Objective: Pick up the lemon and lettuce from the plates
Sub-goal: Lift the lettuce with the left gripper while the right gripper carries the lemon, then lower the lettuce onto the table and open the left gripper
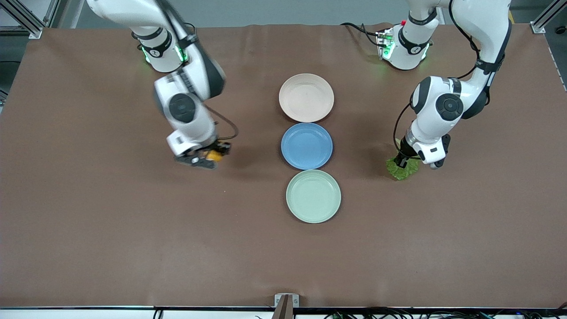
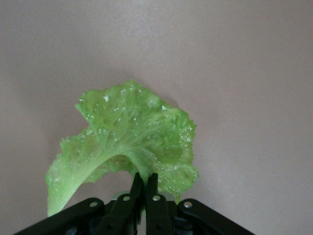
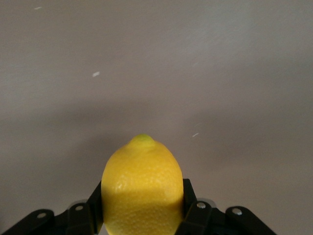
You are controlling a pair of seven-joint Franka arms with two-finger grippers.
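From my station I start nearest the front camera: the mint green plate (image 1: 313, 196) lies on the brown tabletop (image 1: 110, 230), with the blue plate (image 1: 306, 146) just beside it farther up the row and the cream-beige plate (image 1: 306, 97) farthest, closest to the arm bases. I see nothing on any of the three.

My left arm comes down from its base and bends at the elbow, its wrist pointing down over bare tabletop toward the left arm's end, well apart from the plates. The left hand (image 1: 401, 162) is pinched nearly closed on the lettuce (image 1: 402, 168). In the left wrist view I see the two black fingers (image 2: 137, 193) almost touching, clamped on a fold of the leaf beside the free pale stem end, and the crinkled green leaf (image 2: 129, 142) spreading out from them over the brown surface. Whether the leaf's lower edge touches the tabletop, I cannot tell.

My right arm reaches out from its base and tilts its wrist down over bare tabletop toward the right arm's end, also well apart from the plates. The right hand (image 1: 211, 156) holds the lemon (image 1: 214, 155). In the right wrist view the yellow fruit (image 3: 142, 188) sits between the finger pads (image 3: 190, 198), gripped at its sides, its nub end pointing away from the hand.
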